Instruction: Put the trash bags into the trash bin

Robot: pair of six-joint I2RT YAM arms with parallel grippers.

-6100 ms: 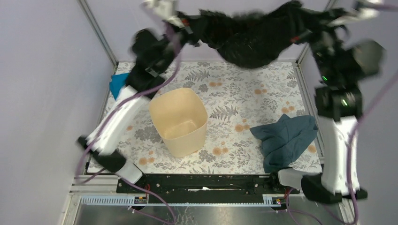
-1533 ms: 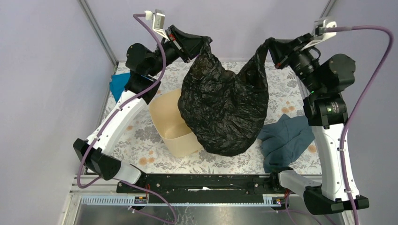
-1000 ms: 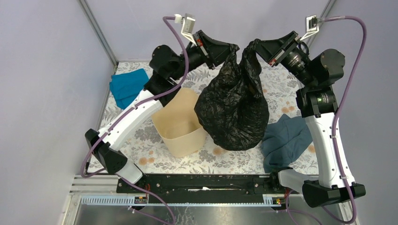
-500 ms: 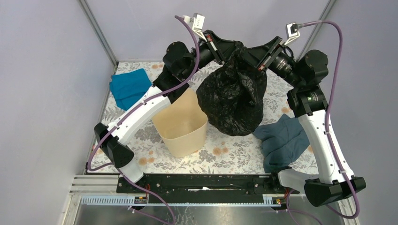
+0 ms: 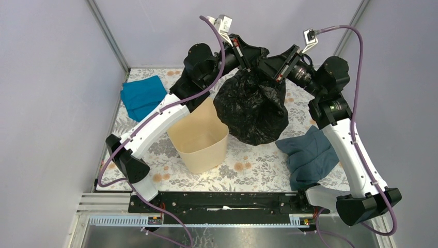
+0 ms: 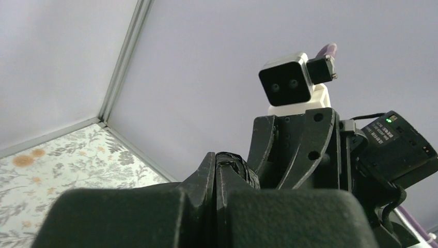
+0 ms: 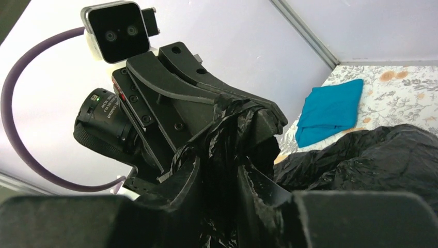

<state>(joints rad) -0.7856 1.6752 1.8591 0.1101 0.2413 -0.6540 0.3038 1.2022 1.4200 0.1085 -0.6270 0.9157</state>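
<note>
1. Left gripper (image 5: 256, 51) is clamped on the bag's (image 5: 253, 111) top. Right gripper's (image 5: 264, 65) jaws sit a bit apart with plastic bunched between them, and I can't tell if it's really gripping. If not, the bag swings off one pinch.
2. The bag hangs beside the bin (image 5: 199, 150), not over its mouth. Lowered here, it lands on the table.
3. It looks about as wide as the mouth, so it could snag the rim and tip the bin.
</note>
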